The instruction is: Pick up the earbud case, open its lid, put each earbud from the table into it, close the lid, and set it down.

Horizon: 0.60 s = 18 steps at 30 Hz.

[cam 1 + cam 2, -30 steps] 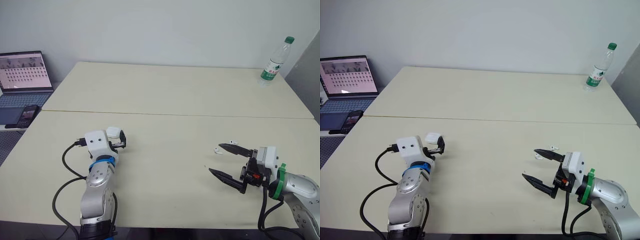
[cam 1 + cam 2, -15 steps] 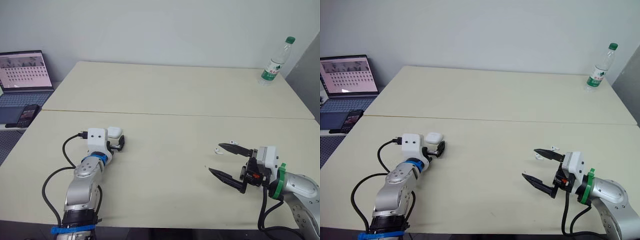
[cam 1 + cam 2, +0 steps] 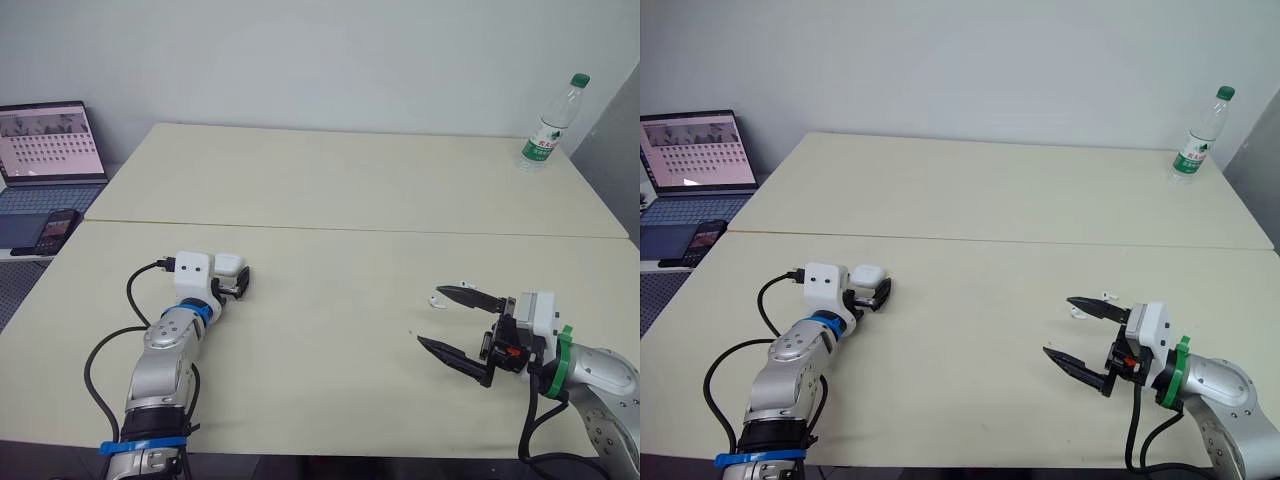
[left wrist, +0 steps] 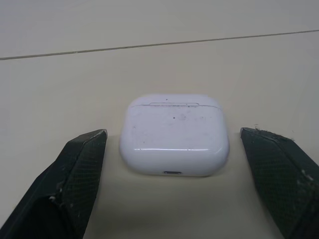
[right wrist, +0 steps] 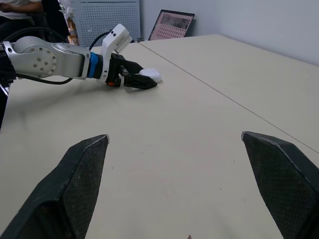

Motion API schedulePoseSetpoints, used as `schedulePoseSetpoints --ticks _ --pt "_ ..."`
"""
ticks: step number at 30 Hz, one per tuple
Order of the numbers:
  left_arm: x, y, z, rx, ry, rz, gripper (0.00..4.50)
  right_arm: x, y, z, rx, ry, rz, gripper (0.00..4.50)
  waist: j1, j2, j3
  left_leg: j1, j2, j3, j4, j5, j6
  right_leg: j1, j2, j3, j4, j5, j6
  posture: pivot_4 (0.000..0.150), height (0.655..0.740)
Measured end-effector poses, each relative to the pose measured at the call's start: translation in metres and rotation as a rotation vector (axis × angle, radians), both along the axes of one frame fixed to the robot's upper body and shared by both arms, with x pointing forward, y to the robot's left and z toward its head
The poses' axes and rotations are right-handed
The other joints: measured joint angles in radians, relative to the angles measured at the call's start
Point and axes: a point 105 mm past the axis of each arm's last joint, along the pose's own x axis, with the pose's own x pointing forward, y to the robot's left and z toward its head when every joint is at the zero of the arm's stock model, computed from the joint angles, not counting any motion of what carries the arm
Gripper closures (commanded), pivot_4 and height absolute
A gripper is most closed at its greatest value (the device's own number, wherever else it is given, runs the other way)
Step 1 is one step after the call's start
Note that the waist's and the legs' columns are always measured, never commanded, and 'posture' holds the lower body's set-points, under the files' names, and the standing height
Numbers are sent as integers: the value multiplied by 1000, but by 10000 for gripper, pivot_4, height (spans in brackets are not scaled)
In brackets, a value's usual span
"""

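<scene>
The white earbud case (image 4: 174, 134) lies flat on the table with its lid shut. My left gripper (image 3: 238, 284) is open around it, and there is a gap between the case and each finger (image 4: 75, 184). Two white earbuds lie on the table at the right, one (image 3: 436, 299) just under my right gripper's far fingertip, the other (image 3: 463, 284) a little beyond it. My right gripper (image 3: 432, 316) hovers low over the table, open and holding nothing. The right wrist view shows the case (image 5: 149, 74) and my left arm across the table.
A water bottle (image 3: 548, 122) stands at the far right corner. An open laptop (image 3: 50, 150) and a phone (image 3: 55, 228) sit on a side desk at the left. A seam (image 3: 350, 230) runs between the two tabletops.
My left forearm has dropped lower and swung out to the left, while its gripper stays at the case. The right arm and the earbuds have not moved.
</scene>
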Motion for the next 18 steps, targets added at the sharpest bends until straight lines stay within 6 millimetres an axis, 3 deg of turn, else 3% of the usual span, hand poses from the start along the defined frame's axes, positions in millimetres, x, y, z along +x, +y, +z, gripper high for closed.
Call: schedulePoseSetpoints --ticks 5,11,18 --pt "0 0 0 -15 -1 -1 356 1 1 3 -2 -12 4 0 0 0 0 0 0 0 0 0 0 0 0 0 0 0 0 1500 7362" --pt "3 -1 -1 -37 1 -13 17089 1 0 3 -6 -11 5 0 -1 0 0 0 0 0 0 0 0 0 0 0 0 0 0 1500 7362" --pt "4 -1 0 -45 -11 -27 17148 2 0 3 -6 -11 2 0 -1 0 0 0 0 0 0 0 0 0 0 0 0 0 0 1500 7362"
